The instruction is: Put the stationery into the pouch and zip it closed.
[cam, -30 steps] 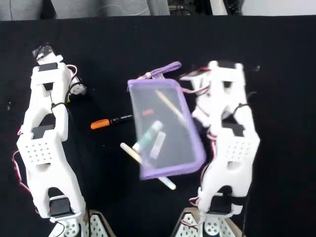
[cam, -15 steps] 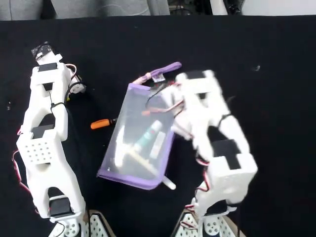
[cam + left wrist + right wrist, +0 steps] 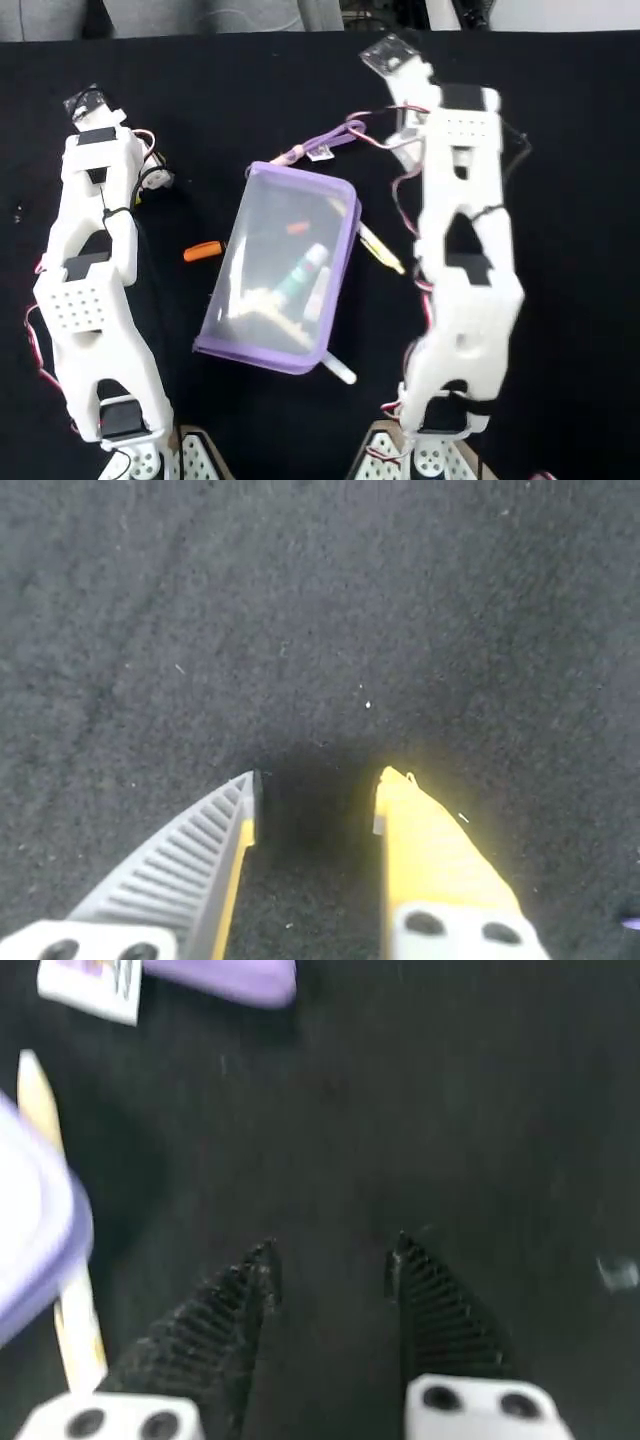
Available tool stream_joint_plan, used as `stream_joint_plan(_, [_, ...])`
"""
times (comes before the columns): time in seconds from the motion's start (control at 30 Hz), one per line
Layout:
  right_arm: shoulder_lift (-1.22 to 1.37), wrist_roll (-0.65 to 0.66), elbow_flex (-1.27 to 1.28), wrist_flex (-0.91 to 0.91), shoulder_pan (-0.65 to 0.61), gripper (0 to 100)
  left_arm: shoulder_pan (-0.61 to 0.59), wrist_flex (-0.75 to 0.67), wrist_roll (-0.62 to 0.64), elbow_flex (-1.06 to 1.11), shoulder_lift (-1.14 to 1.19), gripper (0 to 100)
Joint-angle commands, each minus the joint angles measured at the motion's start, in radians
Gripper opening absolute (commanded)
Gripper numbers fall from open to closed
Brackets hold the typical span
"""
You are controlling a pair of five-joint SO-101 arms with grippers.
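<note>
The translucent pouch (image 3: 280,265) with purple trim lies slanted in the middle of the black table, its purple strap (image 3: 335,140) trailing toward the far side. Through it I see a green-and-white tube (image 3: 300,275), a pale stick and a small orange item. A yellow pencil (image 3: 380,250) lies on the cloth against the pouch's right edge. An orange marker (image 3: 203,250) pokes out at its left side. My right gripper (image 3: 330,1255) is open over bare cloth, near the strap (image 3: 220,975), the pouch's corner (image 3: 35,1230) and the pencil (image 3: 65,1300). My left gripper (image 3: 318,785) is open over bare cloth.
A white stick (image 3: 338,370) juts from under the pouch's near corner. The left arm (image 3: 95,220) stretches along the left side and the right arm (image 3: 460,200) along the right. A white label (image 3: 90,985) hangs at the strap.
The right arm has let go of the pouch and swung away toward the far side. The pouch has settled slanted to the left, and the pencil now lies outside it.
</note>
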Motion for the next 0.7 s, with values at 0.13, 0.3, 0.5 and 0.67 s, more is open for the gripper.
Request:
stream_joint_plan(0.13, [0.449, -0.037, -0.693, -0.100, -0.071, 17.3, -0.016, -0.063, 0.011, -0.007, -0.002, 20])
stream_joint_plan(0.3, [0.720, -0.035, -1.050, -0.129, -0.095, 17.3, -0.015, -0.071, 0.011, -0.007, -0.002, 20])
stream_joint_plan(0.5, [0.805, -0.043, -1.072, -0.236, -0.149, 17.1, -0.010, -0.071, 0.011, -0.013, -0.002, 20])
stream_joint_plan(0.67, [0.860, -0.043, -1.063, -0.405, -0.149, 17.0, -0.010, -0.071, 0.011, -0.015, -0.002, 20])
